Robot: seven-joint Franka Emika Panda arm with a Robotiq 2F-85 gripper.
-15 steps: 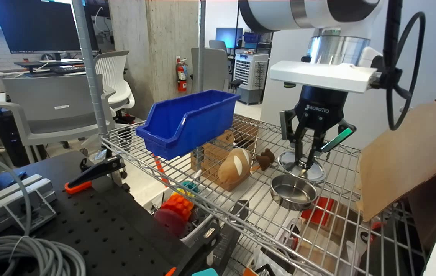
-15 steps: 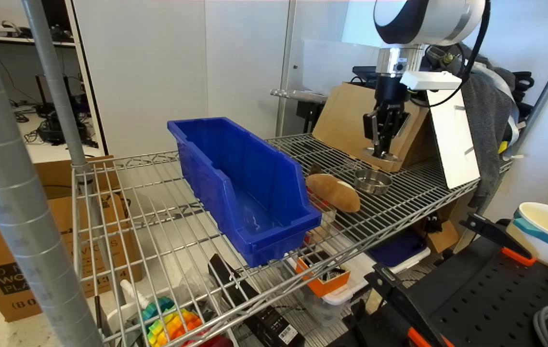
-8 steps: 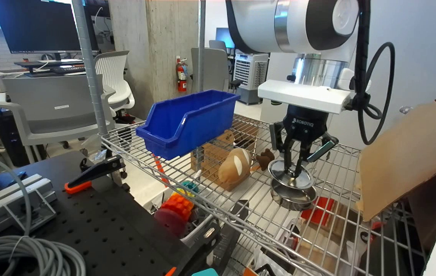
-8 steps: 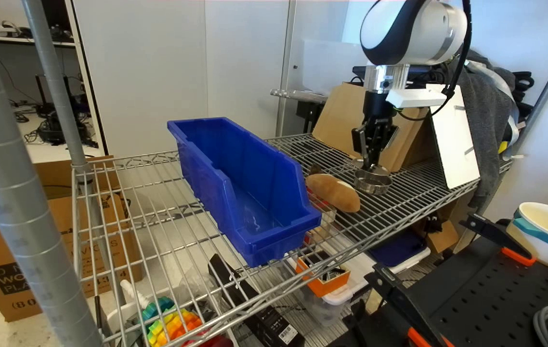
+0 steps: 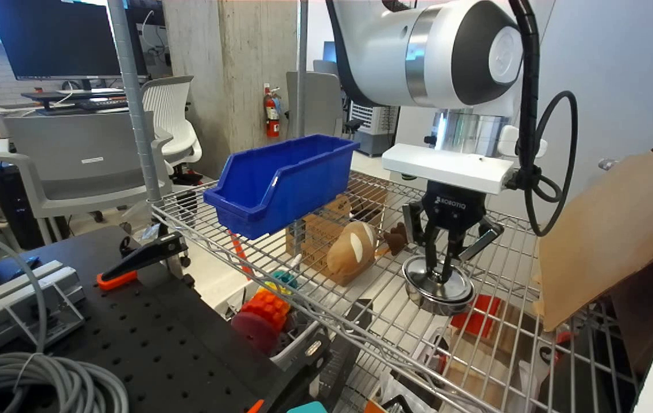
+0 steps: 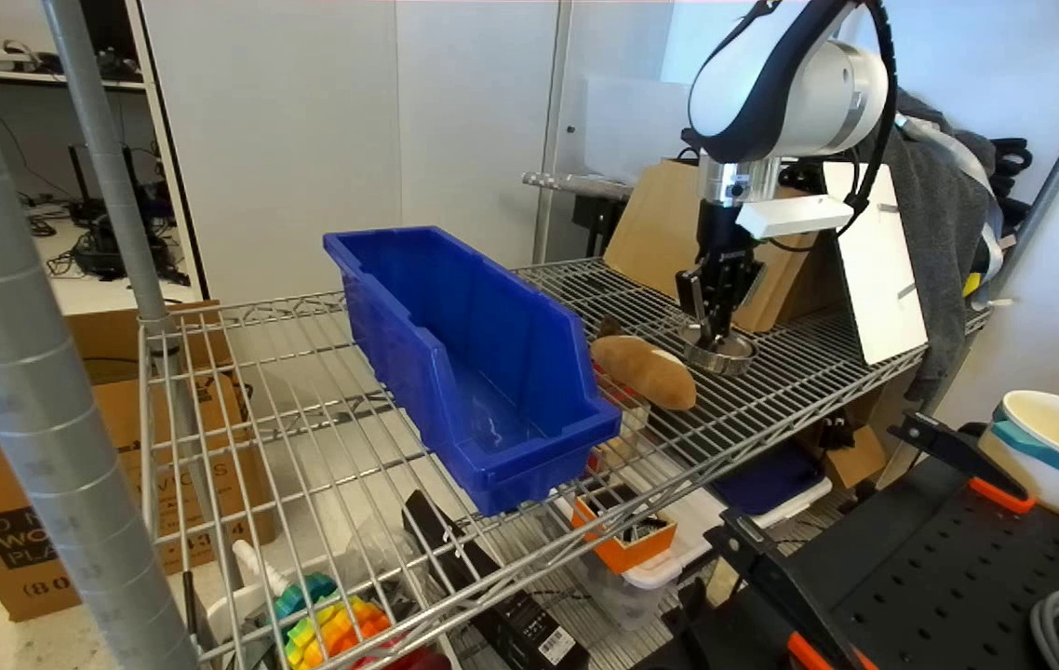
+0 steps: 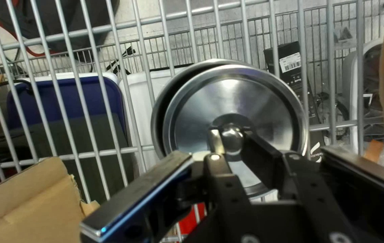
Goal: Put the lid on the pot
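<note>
The pincer (image 7: 230, 136) is clamped on the knob (image 7: 233, 135) of the lid (image 7: 232, 98), right below it; lower still, the pot (image 5: 438, 307) is mostly covered (a dark crescent of opening shows, rim contact unclear). Pickup and carry look done; centring, seating and release seem to remain.

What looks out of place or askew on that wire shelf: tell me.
The lid looks off-centre over the pot: in the wrist view, a dark crescent of the pot's inside shows along the lid's upper-left side, so it probably isn't seated evenly. The claw grips the lid.
</note>
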